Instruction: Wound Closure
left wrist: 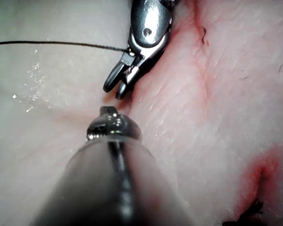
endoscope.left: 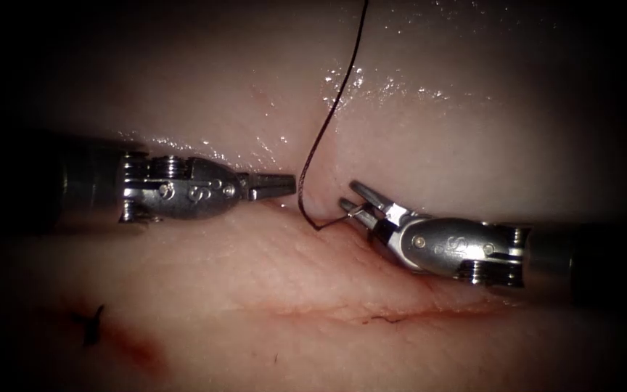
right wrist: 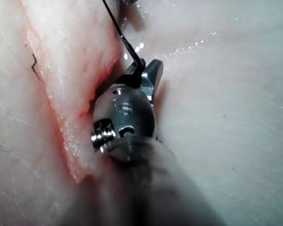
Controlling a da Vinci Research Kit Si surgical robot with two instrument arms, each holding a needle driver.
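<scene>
Two tools face each other across the cut [endoscope.left: 306, 218] in the tissue [endoscope.left: 270, 276]. My left tool [endoscope.left: 279, 185] is closed, empty. My right tool [endoscope.left: 355, 205] gapes slightly around the needle [endoscope.left: 342, 216], which points left toward the cut; thread [endoscope.left: 335, 101] runs far upward from it.

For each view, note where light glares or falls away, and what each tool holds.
Endoscope view: glare speckles the wet pale tissue beside the dark thread; the edges fall dark. The shut left steel needle driver holds nothing; thread reaches the right steel needle driver. Left wrist view: glints on tissue. Right wrist view: glints by thread.
</scene>
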